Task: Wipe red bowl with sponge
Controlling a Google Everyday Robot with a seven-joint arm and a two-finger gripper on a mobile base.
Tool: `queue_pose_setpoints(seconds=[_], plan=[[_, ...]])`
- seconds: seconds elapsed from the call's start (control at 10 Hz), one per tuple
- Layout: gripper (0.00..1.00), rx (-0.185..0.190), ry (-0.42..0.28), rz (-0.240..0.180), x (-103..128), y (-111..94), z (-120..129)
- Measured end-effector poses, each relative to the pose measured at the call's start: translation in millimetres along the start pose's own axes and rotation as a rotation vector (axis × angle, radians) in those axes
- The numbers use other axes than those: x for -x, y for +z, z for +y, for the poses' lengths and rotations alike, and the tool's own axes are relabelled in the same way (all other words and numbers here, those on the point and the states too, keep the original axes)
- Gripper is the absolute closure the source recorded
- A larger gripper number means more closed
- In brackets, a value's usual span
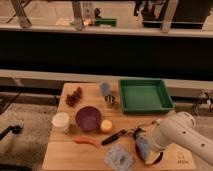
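My gripper (142,146) is at the end of the white arm (180,137), low over the front right of the wooden table (65,157). It is shut on a pale blue sponge (142,150) that points down into a red bowl (153,160). Only the bowl's red rim shows under the arm; the rest is hidden by the arm and the sponge.
A dark purple bowl (88,118), a white cup (61,121), a yellow ball (106,126), an orange-red pepper (86,141), a black-handled brush (115,137) and a blue-grey cloth (119,156) lie to the left. A green tray (145,95), a metal cup (110,99) and a pinecone (74,96) stand behind.
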Motion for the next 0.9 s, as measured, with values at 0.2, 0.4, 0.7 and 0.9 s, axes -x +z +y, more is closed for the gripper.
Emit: queue_pose_setpoints(seconds=[0.2,0.4,0.7,0.9], plan=[[1.00,0.002,0.007,0.010,-3.7,1.6,1.1],[1.00,0.006,0.012,0.018,-6.4,4.3,3.1],[1.00,0.015,0.011,0.034,-6.5,9.0,0.8],[1.00,0.026,0.012,0.043,-5.6,11.9,-1.1]])
